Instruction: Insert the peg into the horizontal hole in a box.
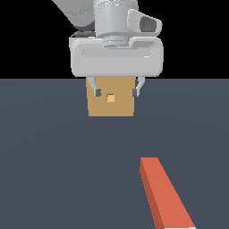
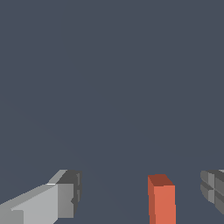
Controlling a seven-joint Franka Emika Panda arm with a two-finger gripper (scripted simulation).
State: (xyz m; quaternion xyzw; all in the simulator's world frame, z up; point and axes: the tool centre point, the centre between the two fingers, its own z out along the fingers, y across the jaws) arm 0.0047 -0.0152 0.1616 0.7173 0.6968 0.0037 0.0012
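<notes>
**Gripper spread wide, peg lying loose on the floor**

Exterior view: gripper (image 1: 115, 92) hanging in front of the box (image 1: 111, 107), fingers wide apart, clasping nothing; hole (image 1: 111, 98) visible between them. Peg (image 1: 164, 192) flat on the floor, well apart, toward the exterior view's right.

Wrist view: fingers (image 2: 65, 197) parted; orange peg end (image 2: 161, 199) between them, untouched.

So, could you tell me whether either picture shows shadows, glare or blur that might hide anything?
Exterior view: flat, even render, no cast shadow under the peg or gripper, no glare; edges slightly soft, and the box and its hole stay readable. Wrist view: equally flat and shadowless, the peg's end sharp, fingers cropped by the frame.
</notes>
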